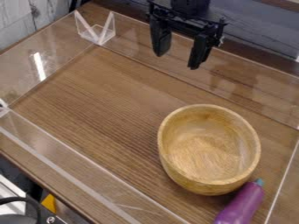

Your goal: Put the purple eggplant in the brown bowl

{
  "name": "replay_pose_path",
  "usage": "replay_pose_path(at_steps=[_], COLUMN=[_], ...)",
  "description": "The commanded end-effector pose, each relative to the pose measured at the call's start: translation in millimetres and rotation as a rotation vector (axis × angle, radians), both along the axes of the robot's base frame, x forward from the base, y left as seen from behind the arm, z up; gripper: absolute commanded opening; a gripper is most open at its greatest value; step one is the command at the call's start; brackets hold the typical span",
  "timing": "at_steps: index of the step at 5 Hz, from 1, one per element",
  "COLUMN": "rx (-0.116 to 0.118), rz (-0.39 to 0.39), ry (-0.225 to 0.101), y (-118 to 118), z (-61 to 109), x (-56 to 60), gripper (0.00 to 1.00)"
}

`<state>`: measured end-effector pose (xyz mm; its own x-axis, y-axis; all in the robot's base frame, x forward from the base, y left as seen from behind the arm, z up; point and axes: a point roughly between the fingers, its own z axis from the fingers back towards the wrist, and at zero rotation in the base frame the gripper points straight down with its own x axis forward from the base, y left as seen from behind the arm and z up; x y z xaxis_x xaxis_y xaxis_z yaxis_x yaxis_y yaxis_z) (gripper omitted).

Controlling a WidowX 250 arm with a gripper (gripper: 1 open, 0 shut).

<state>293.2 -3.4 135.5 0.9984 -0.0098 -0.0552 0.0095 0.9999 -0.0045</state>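
The brown bowl (pixel 209 148) rests on the wooden table at the lower right, its pale inside holding nothing. Just past its near right rim lies the purple eggplant (pixel 242 206), greenish tip pointing up toward the bowl, its lower end cut off by the frame edge. My gripper (pixel 180 49) hangs at the top centre, pointing down, its dark fingers (pixel 198 52) spread apart and open with nothing between them. It is well away from both the bowl and the eggplant, up and to their left.
Clear acrylic walls (pixel 70 171) fence the wooden table (pixel 93 105) on all sides. A small clear triangular bracket (pixel 96 29) stands at the far left corner.
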Motion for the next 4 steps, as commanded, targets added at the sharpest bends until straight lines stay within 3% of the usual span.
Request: replay_pose_path(at_steps=[1, 3, 4], rx=[-0.005, -0.030, -0.037], rz=[-0.017, -0.136, -0.158], ry=[0.015, 0.020, 0.022], y=[-3.2, -28.4, -33.3], z=[-5.8, -10.0, -12.1], x=[-4.9, -32.1, -38.2], gripper=[1.00, 1.00, 1.00])
